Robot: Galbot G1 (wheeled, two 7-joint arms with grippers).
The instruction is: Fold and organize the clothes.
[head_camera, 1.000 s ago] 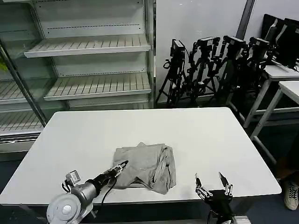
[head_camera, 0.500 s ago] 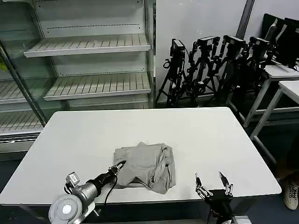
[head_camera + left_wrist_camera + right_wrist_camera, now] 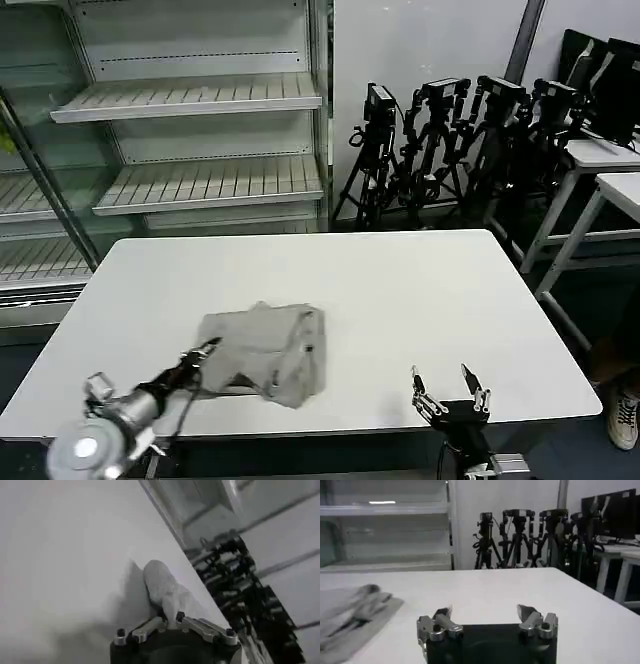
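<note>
Folding: clothes (image 3: 262,348) bundled, lower left of centre on tabletop (image 3: 420,290); tidying remains.
Left gripper (image 3: 205,349): jaws clenched on the bundle's edge.
Right gripper (image 3: 447,383): released, idle, lower right.

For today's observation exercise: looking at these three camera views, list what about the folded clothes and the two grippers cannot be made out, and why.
- Clothes: head view shows one grey bundle; how many shirts, and any print, are hidden in the folds.
- Clothes in right wrist view: blurred and cut off by the edge.
- Left gripper: its tips meet the fabric; left wrist view hides the grasped edge behind them.
- Right gripper: open, nothing hidden.
</note>
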